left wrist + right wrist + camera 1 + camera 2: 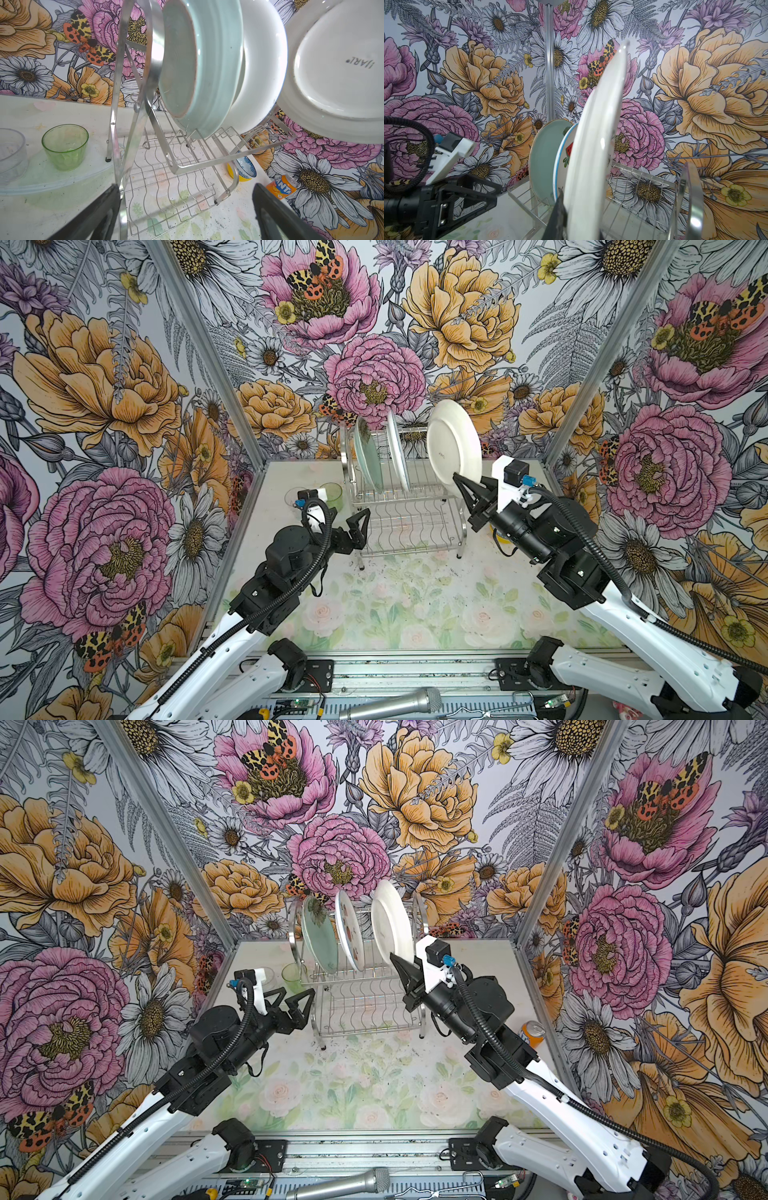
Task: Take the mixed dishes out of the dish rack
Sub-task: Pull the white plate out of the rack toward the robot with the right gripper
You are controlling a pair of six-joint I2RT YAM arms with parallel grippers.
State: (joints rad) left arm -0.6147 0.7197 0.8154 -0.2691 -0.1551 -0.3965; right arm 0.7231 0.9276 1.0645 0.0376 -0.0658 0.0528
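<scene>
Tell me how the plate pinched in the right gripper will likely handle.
The cream plate looks glazed ceramic: probably stiff, fairly heavy, breakable. Pinched only at its lower rim by the right gripper, it may swing or slip.

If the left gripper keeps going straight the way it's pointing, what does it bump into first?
Most likely the dish rack: its steel side frame stands right before the open left gripper, close to one finger. Depth is hard to judge.

Upper rack (pixel 415 434) filled: green plate (pixel 368 460), white plate (pixel 398 452); lower shelf (pixel 409 526) bare; front table (pixel 415 605) open.
</scene>
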